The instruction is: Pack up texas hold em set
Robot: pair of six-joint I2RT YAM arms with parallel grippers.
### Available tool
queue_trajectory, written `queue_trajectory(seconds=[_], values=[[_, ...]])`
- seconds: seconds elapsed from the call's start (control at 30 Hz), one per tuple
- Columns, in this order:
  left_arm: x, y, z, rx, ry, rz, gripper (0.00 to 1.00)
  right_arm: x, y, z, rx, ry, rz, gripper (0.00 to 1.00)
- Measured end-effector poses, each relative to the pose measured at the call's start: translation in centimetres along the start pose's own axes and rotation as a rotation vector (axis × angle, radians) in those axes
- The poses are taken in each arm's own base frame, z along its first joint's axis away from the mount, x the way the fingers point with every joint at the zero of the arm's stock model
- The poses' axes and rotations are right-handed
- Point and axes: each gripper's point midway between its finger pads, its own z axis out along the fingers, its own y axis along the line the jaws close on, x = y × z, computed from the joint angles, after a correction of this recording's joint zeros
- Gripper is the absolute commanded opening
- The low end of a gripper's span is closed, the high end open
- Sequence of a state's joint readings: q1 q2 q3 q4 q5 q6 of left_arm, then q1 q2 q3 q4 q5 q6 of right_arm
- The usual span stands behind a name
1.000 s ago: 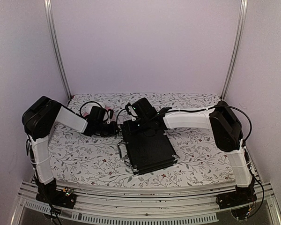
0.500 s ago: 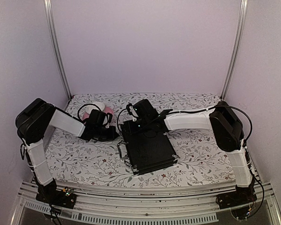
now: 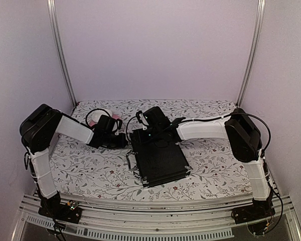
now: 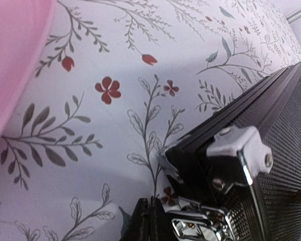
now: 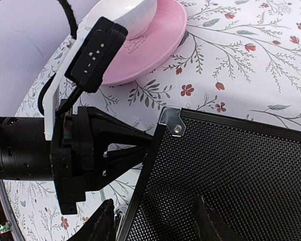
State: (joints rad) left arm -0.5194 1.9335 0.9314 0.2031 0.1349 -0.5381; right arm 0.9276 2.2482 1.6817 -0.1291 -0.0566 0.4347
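The case (image 3: 159, 159) lies flat near the middle of the flower-patterned tabletop (image 3: 88, 170), black and grainy, with its metal handle (image 3: 130, 159) on the edge facing the left arm. From the overhead view both halves seem closed on each other.

The left tool (image 5: 148, 143) sits low at the case's far left corner. Its fingers (image 4: 140, 223) are pressed together into a narrow point, which rests against the case's edge just beside the shiny metal corner piece (image 4: 237, 150). Whether anything is caught between the tips cannot be made out.

The right tool (image 5: 154, 213) hangs over the far end of the lid with its two fingers (image 5: 104, 223) spread wide, one on each side of a patch of bare black surface. Whether the tips touch the lid is not clear.

Just beyond the left tool, apart from the case, stands a pink saucer (image 5: 158, 37) with a white cup (image 5: 129, 14) on it. Part of the saucer shows as a pink edge at the upper left of the left wrist view.
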Motion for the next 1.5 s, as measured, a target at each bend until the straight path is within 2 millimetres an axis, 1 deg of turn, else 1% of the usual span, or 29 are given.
queue_trajectory(seconds=[0.07,0.23,0.63,1.07,1.37,1.5], values=[[-0.5,-0.1,0.4,0.001,-0.011,0.009,0.03,0.0,-0.1,0.0,0.003,0.001,0.001,0.52],[-0.8,-0.1,0.7,0.001,-0.021,0.017,0.02,0.0,-0.2,0.0,0.003,-0.002,0.007,0.52],[-0.6,-0.2,0.7,-0.040,-0.068,0.036,0.02,0.0,-0.3,0.0,-0.003,-0.016,0.035,0.51],[-0.5,-0.3,0.7,-0.065,-0.070,0.030,0.02,0.0,-0.4,-0.1,-0.005,-0.023,0.044,0.51],[-0.5,-0.7,0.8,-0.073,-0.079,0.003,0.01,0.0,-0.5,-0.1,-0.004,-0.026,0.049,0.51],[-0.4,-1.3,1.1,-0.064,-0.081,-0.008,0.01,0.0,-0.7,-0.1,0.003,-0.033,0.053,0.51]])
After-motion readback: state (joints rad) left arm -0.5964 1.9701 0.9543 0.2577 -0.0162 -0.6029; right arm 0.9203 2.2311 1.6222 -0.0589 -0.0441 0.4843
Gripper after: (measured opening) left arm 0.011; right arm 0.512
